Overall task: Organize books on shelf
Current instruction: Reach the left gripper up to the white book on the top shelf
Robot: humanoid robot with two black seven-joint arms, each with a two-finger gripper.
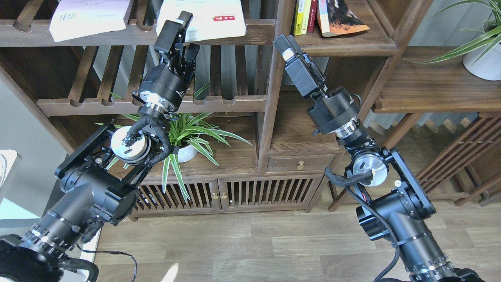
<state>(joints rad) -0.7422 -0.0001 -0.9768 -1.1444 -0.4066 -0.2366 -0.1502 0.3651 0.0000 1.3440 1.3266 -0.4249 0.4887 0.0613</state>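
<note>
The large white book with a red label and the pale lilac-white book with a barcode lie flat on the top slatted rack. The dark book with an orange-red cover leans on the solid walnut shelf at upper right. My left gripper is open and empty; its upper fingertip overlaps the white book's lower left front edge. My right gripper points up-left below the shelf's left end, in front of the upright post. It looks like one dark block, and nothing shows in it.
Yellow and red books stand upright left of the dark book. A potted spider plant sits on the low cabinet behind my left arm. A second slatted rack runs below the top one. A white plant pot stands on the right side shelf.
</note>
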